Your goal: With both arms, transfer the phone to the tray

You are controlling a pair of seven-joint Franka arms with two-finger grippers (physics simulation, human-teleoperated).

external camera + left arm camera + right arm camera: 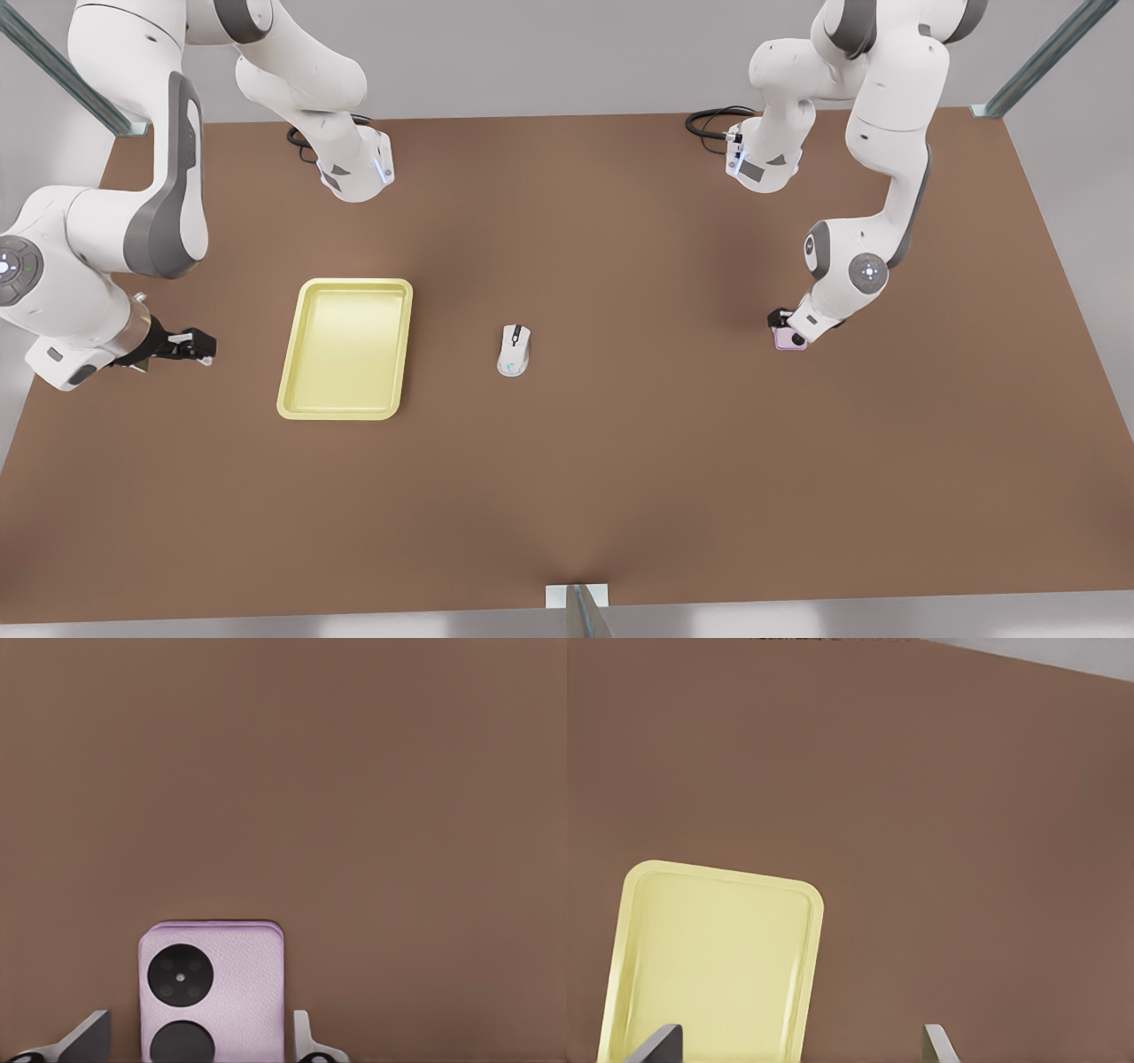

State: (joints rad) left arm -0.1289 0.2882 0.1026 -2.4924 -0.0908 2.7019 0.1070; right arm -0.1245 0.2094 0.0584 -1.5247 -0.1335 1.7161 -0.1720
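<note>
Front view: tray (346, 348) bare; phone (788, 340) apart.

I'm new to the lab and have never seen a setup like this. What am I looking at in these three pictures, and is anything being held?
This is a simulated scene with two white robot arms over a brown table. The front view looks down on the whole table. The other two pictures come from cameras on the arms' wrists.

On the table lie a pale yellow tray, a white computer mouse and a pale pink phone.

The left gripper, at the front view's right, is down at the phone. In its wrist view its fingers stand open on either side of the phone, with a gap on each side, so nothing is gripped yet.

The right gripper, at the front view's left, waits open beside the tray, holding nothing.
</note>
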